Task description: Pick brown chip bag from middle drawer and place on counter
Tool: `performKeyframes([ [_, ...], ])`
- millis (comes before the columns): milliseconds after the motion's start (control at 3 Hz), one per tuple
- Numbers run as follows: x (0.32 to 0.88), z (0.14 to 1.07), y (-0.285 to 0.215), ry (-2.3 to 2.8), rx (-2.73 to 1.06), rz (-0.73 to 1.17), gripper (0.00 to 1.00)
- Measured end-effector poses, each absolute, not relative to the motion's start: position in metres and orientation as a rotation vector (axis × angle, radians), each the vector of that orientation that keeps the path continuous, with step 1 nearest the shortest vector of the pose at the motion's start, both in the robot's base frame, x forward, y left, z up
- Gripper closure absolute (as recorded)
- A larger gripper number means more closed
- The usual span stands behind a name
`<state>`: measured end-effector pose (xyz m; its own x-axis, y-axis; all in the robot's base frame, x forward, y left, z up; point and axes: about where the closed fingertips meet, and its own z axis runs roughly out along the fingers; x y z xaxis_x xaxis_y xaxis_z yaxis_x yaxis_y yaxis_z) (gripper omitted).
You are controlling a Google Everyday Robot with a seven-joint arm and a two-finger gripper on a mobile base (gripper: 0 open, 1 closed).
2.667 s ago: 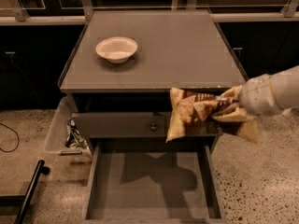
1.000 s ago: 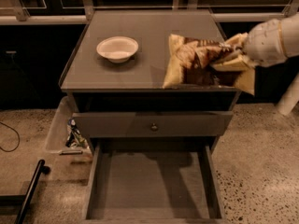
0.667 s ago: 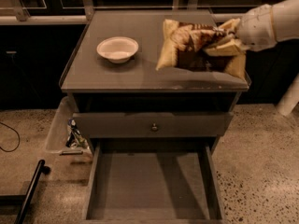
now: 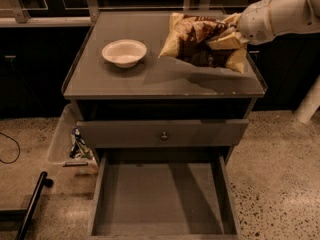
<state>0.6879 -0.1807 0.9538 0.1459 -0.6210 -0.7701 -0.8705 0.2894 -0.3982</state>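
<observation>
The brown chip bag is held over the right back part of the counter, tilted, with its lower edge close to the grey top. My gripper comes in from the right on a white arm and is shut on the bag's right side. The middle drawer stands pulled open below, with a bare grey floor.
A white bowl sits on the counter's left half. A shut drawer front with a round knob is above the open drawer. A clear bin with a colourful wrapper stands on the floor at the left. A black bar lies at the lower left.
The gripper has lifted the bag from in front of the drawer up over the counter, then moved it farther back and a little lower toward the top.
</observation>
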Motion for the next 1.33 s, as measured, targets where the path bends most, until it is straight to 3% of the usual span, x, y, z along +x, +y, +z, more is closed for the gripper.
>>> performKeyframes([
  [1333, 0.731, 0.890, -0.207, 1.531, -1.296, 0.285, 1.00],
])
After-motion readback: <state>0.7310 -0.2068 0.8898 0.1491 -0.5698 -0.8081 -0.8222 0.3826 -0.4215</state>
